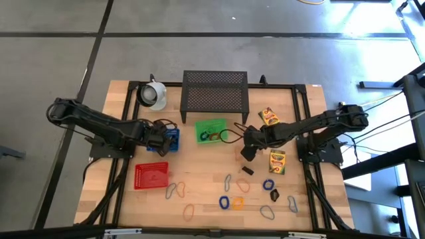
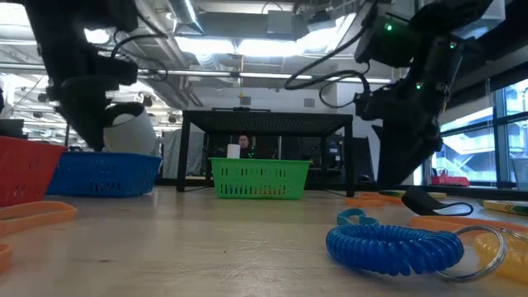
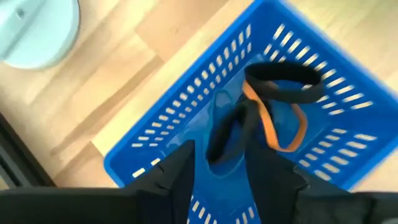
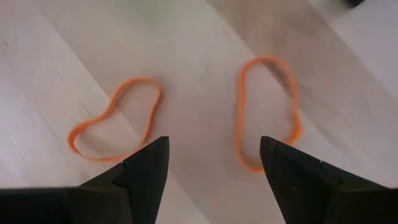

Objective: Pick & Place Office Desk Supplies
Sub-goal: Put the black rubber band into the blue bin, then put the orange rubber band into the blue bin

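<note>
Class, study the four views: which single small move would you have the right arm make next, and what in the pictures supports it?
Probably lower the right gripper toward the wooden table and close on one thin orange rubber-band loop. Its fingers stand partly open and empty, with two orange loops lying flat just ahead. The left gripper is busy over the blue plastic basket.

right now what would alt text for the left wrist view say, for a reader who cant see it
The left gripper, open, hangs over a blue slotted plastic basket on a light wooden table. In the basket lie a black band loop and an orange rubber band loop. Part of a pale round object shows at one corner.
</note>
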